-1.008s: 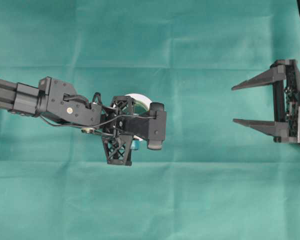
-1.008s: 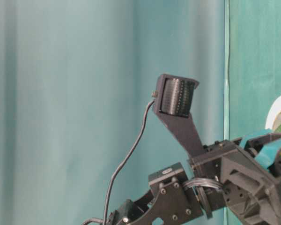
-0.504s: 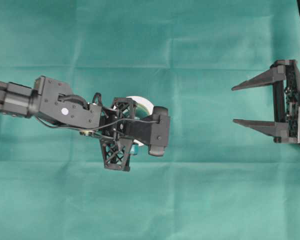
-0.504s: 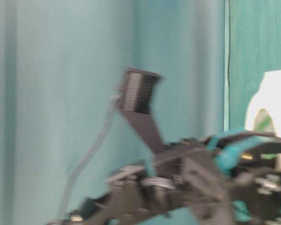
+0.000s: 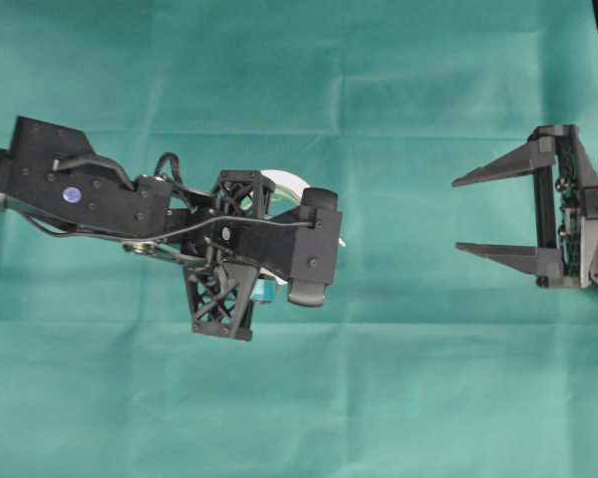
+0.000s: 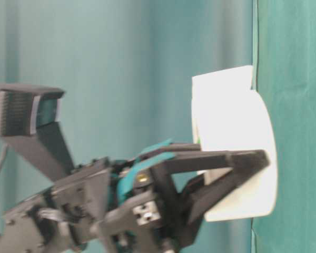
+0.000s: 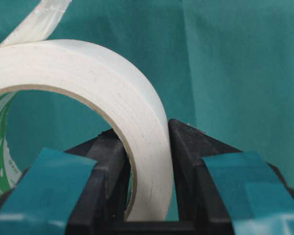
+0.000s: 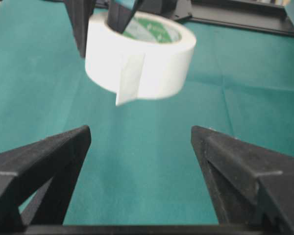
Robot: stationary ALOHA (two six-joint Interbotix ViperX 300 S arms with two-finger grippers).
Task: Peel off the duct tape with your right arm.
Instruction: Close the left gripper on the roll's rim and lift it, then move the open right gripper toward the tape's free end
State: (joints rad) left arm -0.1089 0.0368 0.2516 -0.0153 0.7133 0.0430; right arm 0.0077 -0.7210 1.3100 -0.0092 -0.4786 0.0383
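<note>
1. Two grippers matter here, and you should read them first: the left gripper [image 7: 147, 171] is clamped across the wall of the duct tape [image 8: 139, 61], one finger inside the core and one outside, while the right gripper [image 8: 139, 147] stands with its jaws spread wide and nothing between them.
2. Take the duct tape as your landmark. In the right wrist view it hangs clear above the green cloth [image 5: 399, 398], held up from behind, with its greenish core facing upward.
3. Find the loose tab [image 8: 129, 78] before you move. It hangs down the near face of the roll, towards the right gripper, and its free lower edge dips just below the roll's bottom rim.
4. Relative to the roll, the right gripper is well apart and lower in its own wrist view; in the overhead view it sits far to the right of the roll, its fingers pointing at it.
5. Judged from this, the step in hand is the approach. Bring the right gripper straight towards the roll and line it up so the hanging tab passes between the two fingers.
6. Aim to pinch only the tab, below the roll's rim, not the roll's body.
7. Close firmly, then pull away from the roll, so that the strip peels rather than slips.
8. Keep the left grip steady; if the roll twists, the tab may swing out of line.
</note>
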